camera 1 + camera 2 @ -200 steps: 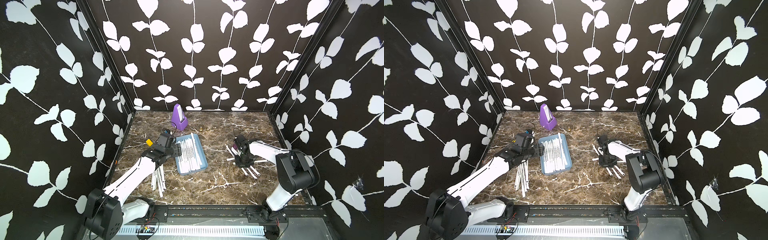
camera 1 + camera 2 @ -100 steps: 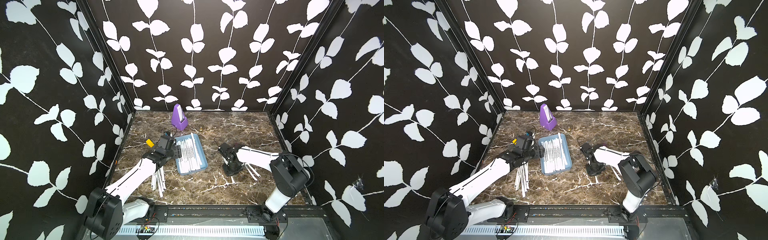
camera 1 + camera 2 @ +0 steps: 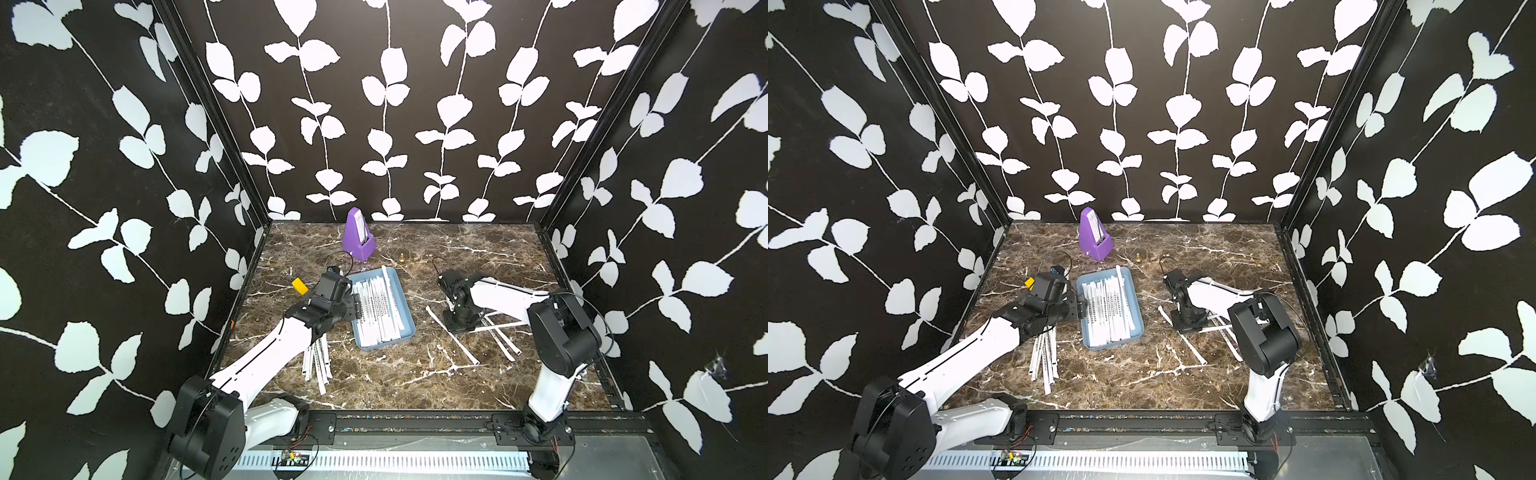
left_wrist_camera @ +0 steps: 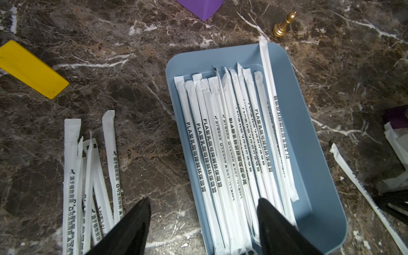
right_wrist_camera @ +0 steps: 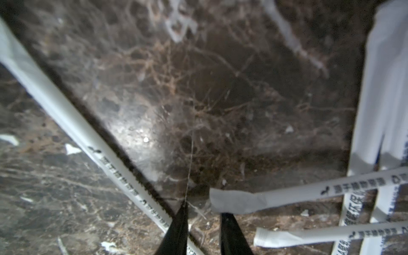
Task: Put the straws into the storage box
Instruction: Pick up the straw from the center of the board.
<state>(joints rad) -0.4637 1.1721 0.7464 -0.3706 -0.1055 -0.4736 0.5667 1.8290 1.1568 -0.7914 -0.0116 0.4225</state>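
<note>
— Inside the storage box, what is seen?
— Roughly a dozen straws are laid lengthwise, side by side, in white paper sleeves printed with small dark characters. One straw is propped with its end over the rim. The box is shallow, light blue and round-cornered, set mid-table.
— And outside it?
— A loose bundle is left on the marble just beside the box. More are scattered, crossed, on the box's other side.
— How are the grippers held?
— The left gripper is spread wide with nothing grasped, one finger over the marble, the other over the box. The right gripper is parted narrowly, low over the marble, nothing between its tips.
</note>
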